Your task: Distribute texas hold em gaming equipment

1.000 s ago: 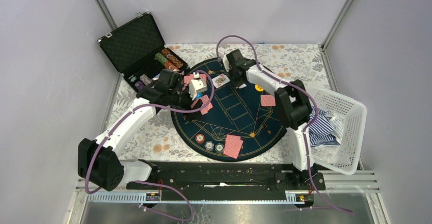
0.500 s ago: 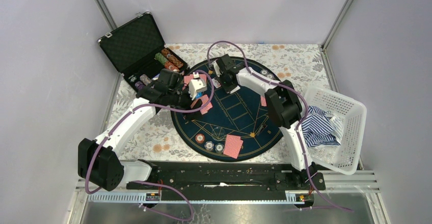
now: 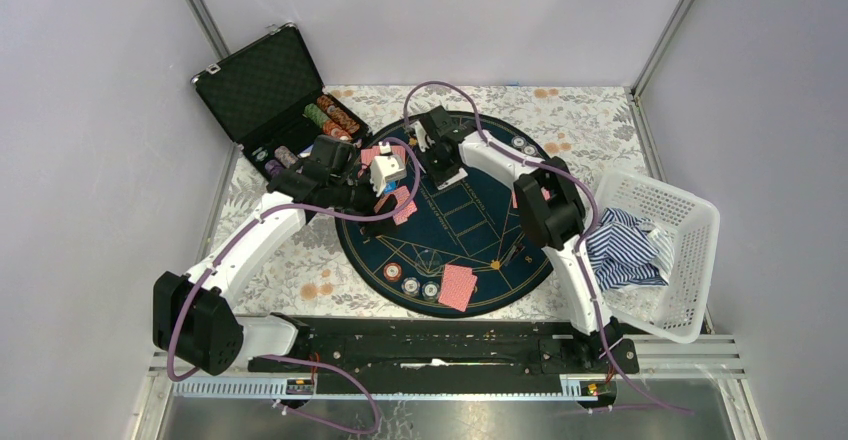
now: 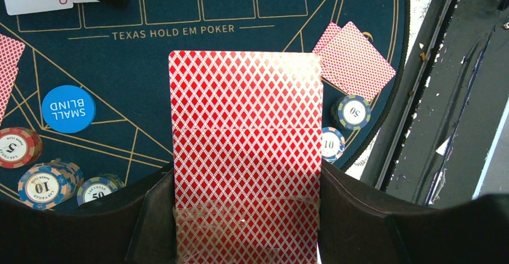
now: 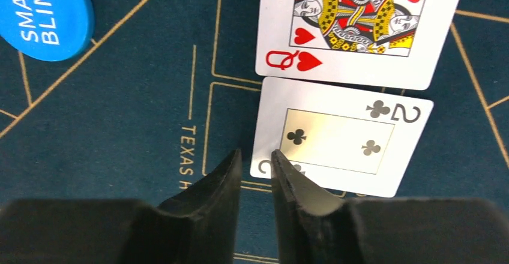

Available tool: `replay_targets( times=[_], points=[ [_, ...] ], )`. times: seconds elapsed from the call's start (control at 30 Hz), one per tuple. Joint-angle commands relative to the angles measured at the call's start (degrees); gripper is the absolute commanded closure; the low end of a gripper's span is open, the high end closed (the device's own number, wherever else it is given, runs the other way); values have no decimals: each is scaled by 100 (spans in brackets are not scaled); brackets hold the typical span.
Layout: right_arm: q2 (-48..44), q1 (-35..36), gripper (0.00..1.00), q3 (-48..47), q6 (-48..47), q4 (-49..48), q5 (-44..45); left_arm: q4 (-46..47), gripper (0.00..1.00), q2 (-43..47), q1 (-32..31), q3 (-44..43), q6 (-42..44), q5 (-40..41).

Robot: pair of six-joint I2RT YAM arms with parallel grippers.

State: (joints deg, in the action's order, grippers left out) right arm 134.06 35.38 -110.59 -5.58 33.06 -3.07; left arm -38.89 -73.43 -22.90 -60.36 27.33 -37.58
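Observation:
My left gripper [image 4: 246, 183] is shut on a deck of red-backed playing cards [image 4: 246, 126], held above the round blue poker mat [image 3: 480, 225]. My right gripper [image 5: 255, 159] hangs low over the mat, its jaws a narrow gap apart and holding nothing. A face-up two of clubs [image 5: 342, 138] lies flat on the mat with its corner at my right fingertip. The queen of hearts [image 5: 360, 24] lies just beyond it. A blue small blind disc [image 5: 42, 12] sits to the left. In the top view the right gripper [image 3: 440, 155] is near the left gripper [image 3: 385, 175].
Striped chips [image 3: 411, 285] and a pair of face-down cards [image 3: 458, 286] lie at the mat's near edge. The open black case [image 3: 265, 85] holds chip rows [image 3: 330, 115] at back left. A white basket [image 3: 690, 220] with striped cloth [image 3: 615, 245] stands at right.
My right arm has swung left over the mat's far side, and its jaws have gone from shut to slightly apart. The left arm and its deck have not moved.

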Motion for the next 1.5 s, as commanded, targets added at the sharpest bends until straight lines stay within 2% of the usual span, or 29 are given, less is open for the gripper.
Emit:
replay_targets(
  times=[0.0,0.1,0.23,0.4,0.57,0.63,0.73,0.77,0.8,0.83,0.87,0.9,0.97,1.07,1.13,1.3,1.47],
  points=[
    [166,80,63,-411,257,393,-585,295,100,197,31,-133,18,-216],
    [63,71,53,-438,305,550,-830,288,100,204,31,-139,17,-223],
    [-590,-94,39,-145,516,355,-1432,289,100,200,31,-139,15,-232],
    [-1804,-714,27,564,1255,-489,-2442,287,100,229,30,-160,27,-190],
    [-3096,-1316,1,1760,2147,-2101,-3512,213,100,206,30,-190,104,-204],
    [-3349,-1533,0,2219,2962,-2886,-4137,203,100,194,31,-187,135,-228],
    [-3169,-1802,0,2729,4913,-4185,-5299,177,100,155,23,-192,167,-290],
    [-2998,-1841,0,2894,5568,-4803,-5811,174,100,147,22,-195,167,-286],
    [-2846,-1829,0,3185,6481,-5884,-6318,174,100,145,23,-208,167,-289],
    [-2757,-1784,0,3541,7368,-7192,-6493,179,100,145,22,-211,174,-285],
    [-2745,-1747,0,3875,7960,-7998,-6477,173,100,145,22,-221,182,-273],
    [-2769,-1693,0,4039,8055,-8262,-6436,173,100,138,22,-219,177,-260],
    [-2911,-1503,0,4083,7234,-7360,-6366,164,100,129,22,-218,184,-255],
    [-3172,-1043,0,3848,5271,-5014,-5965,160,100,107,22,-212,174,-265],
    [-3218,-794,0,3699,4470,-3906,-5670,170,100,85,22,-213,163,-273],
    [-3182,-551,0,3859,4440,-3977,-5618,154,100,40,13,-244,141,-310],
    [-3070,-379,7,3755,4461,-3973,-5651,162,100,57,13,-239,143,-296]
  ],
)
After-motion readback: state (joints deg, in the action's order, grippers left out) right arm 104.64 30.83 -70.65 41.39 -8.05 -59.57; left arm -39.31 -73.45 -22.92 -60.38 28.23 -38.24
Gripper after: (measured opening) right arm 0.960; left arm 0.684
